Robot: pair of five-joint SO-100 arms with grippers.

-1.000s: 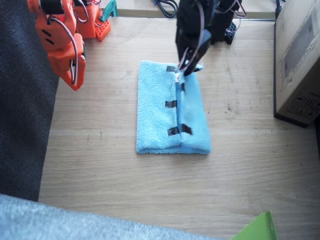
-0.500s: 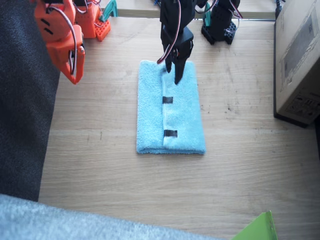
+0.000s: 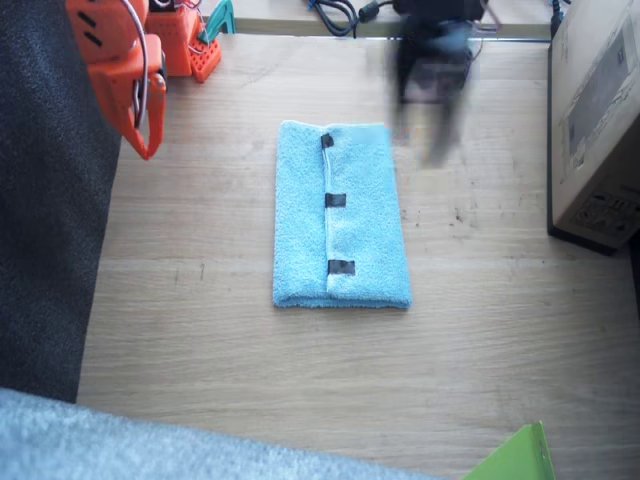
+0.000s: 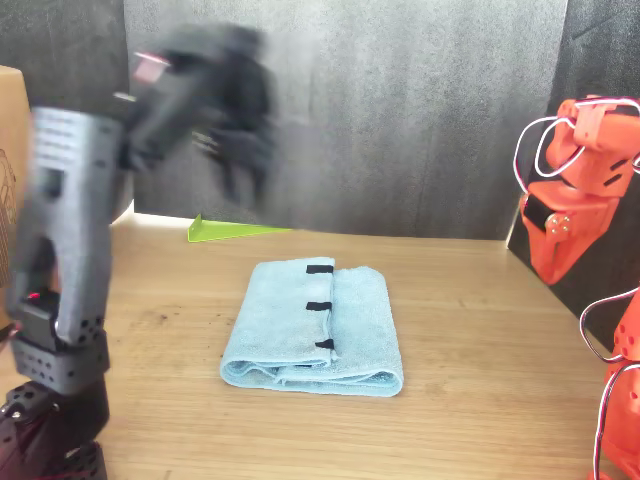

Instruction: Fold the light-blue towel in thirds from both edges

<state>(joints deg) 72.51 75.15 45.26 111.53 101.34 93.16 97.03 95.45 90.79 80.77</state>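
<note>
While we read both still cameras, these lines give what the next move would turn on.

Towel place: the light-blue towel (image 3: pixel 342 216) lies flat near the middle of the wooden table (image 3: pixel 250 380), touched by neither arm.
Towel state: we see it as a narrow stack, one taped long edge (image 3: pixel 328 215) on top along the middle, with three black tape strips (image 3: pixel 336 200) in a row; in the front view the layers show at its near end (image 4: pixel 310 375).
Long axis: it runs from the arms' side of the table towards the fixed camera, and the taped edge runs the same way.
Left arm: the black left gripper (image 3: pixel 436 120) is raised off the cloth, just beside the towel's far corner on the cardboard box (image 3: pixel 598 120) side, and smeared by motion.
Left gripper state: we cannot tell whether its jaws stand wide or narrow; nothing seems to hang from them.
Right arm: the orange right gripper (image 3: pixel 143 120) hangs in the air well off the towel's other long side, over the table's edge; its jaws are seen edge-on, so we cannot tell their spread either.
Nearer arm: the left one, by our reading.
Judgement: both edges look folded in, so we think the folding is done or close to it.
</note>
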